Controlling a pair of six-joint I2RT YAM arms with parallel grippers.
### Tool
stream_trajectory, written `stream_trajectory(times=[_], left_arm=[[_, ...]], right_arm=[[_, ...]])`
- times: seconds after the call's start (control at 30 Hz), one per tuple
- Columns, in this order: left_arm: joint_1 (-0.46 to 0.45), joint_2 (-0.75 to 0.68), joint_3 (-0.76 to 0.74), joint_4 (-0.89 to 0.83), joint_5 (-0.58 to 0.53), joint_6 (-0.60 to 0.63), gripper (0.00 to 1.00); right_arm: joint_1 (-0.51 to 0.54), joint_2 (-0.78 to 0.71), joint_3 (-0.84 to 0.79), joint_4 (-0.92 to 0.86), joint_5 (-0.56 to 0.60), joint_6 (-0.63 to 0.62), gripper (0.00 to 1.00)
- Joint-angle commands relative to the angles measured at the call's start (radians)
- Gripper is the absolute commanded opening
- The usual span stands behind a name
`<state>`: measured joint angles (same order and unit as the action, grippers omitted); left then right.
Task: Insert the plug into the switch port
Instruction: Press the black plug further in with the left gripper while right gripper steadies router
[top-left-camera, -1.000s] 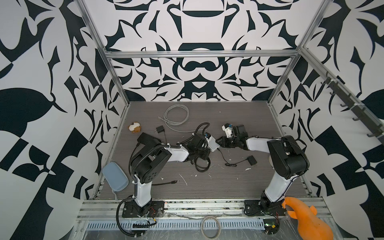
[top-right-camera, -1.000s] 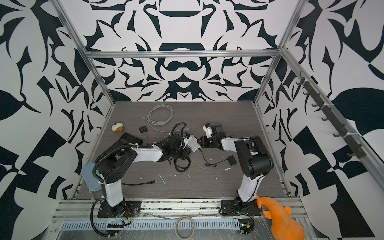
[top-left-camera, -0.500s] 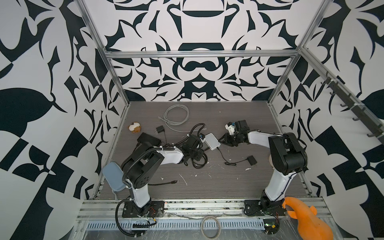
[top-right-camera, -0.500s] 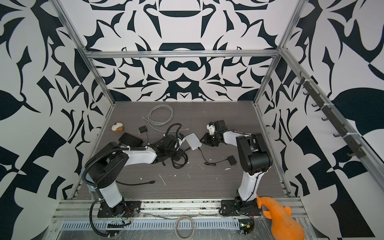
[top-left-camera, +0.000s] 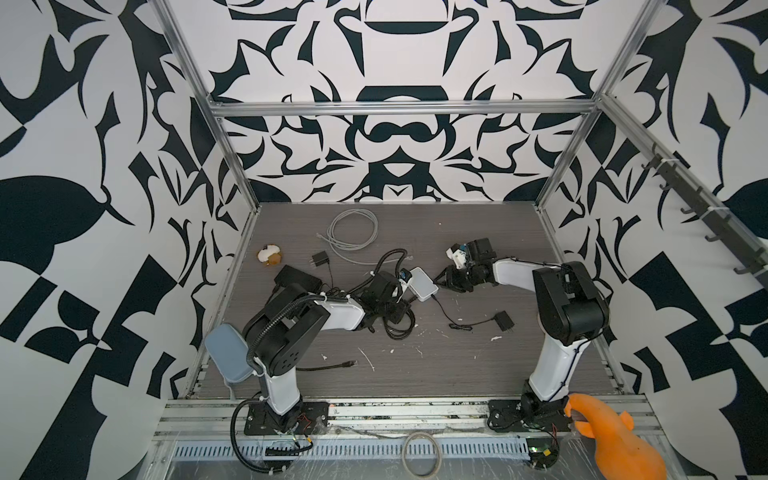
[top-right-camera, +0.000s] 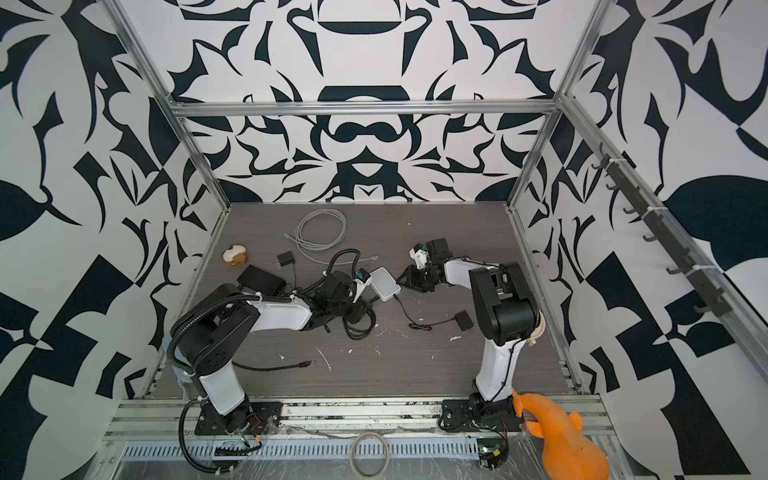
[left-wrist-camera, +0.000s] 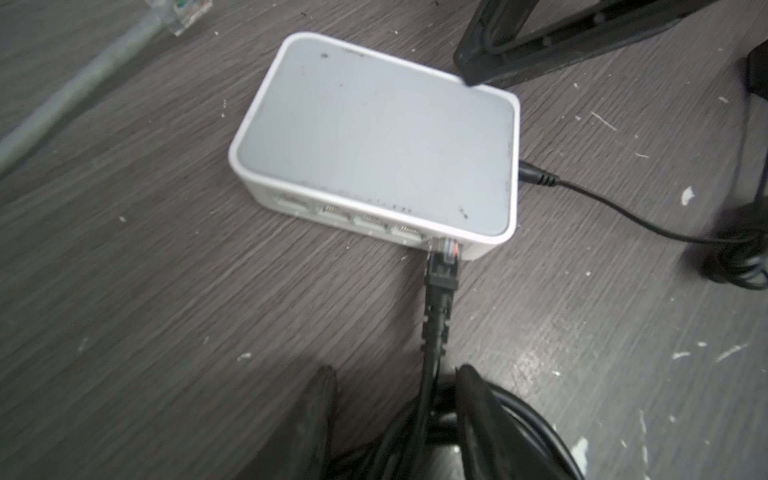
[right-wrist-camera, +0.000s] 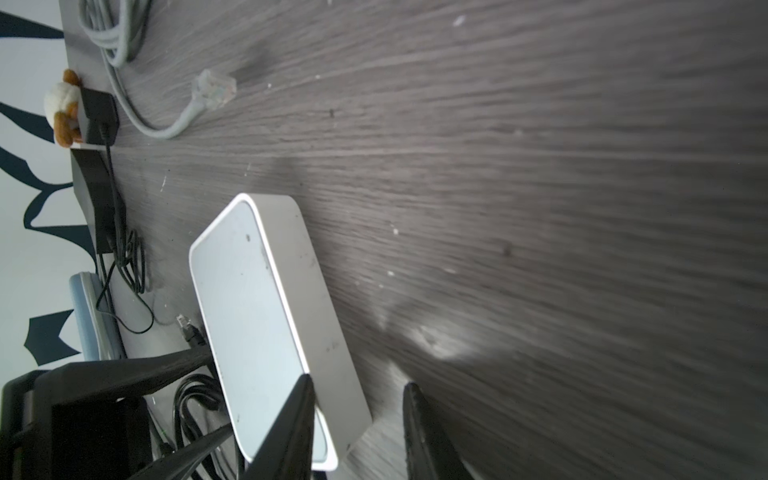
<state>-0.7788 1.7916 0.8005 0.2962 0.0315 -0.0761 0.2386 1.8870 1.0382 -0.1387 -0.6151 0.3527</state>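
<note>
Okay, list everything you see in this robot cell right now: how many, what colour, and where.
switch box: one, white, centre of the table
plug: one, black, at the switch box's end port
cable coil: one, grey, far side
charger: one, black, beside the coil
adapter: one, black, right of the switch box
soft toy: one, white and brown, far left
flat box: one, black, left, partly hidden
pad: one, blue-grey, left edge
loose cable: one, black, front left
tape ring: one, tan, front middle
orange object: one, orange, front right corner
left claw: one, black, open astride the plug's cable
right claw: one, black, open at the switch box's corner
</note>
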Motion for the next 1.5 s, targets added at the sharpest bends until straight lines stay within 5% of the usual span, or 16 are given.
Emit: stream_trajectory(times=[0.0, 0.53, 0.8, 1.3, 1.47], left_arm=[[0.001, 0.008, 0.008, -0.017, 0.026, 0.019, 0.45], [0.003, 0.092, 0.029, 0.074, 0.101, 0.045, 0.15], [0.007, 0.121, 0.006, 0.120, 0.138, 0.055, 0.03], [0.030, 0.201, 0.056, 0.220, 0.209, 0.079, 0.00], [0.054, 0.190, 0.033, 0.234, 0.235, 0.067, 0.00]], right_arm=[[0.017, 0.016, 0.010, -0.049, -0.003, -0.025, 0.35], [0.049, 0.033, 0.033, -0.089, -0.049, -0.058, 0.34], [0.102, 0.039, 0.053, -0.211, -0.080, -0.177, 0.34], [0.273, 0.057, 0.024, -0.266, -0.361, -0.298, 0.28], [0.276, 0.021, 0.000, -0.278, -0.349, -0.294, 0.28]])
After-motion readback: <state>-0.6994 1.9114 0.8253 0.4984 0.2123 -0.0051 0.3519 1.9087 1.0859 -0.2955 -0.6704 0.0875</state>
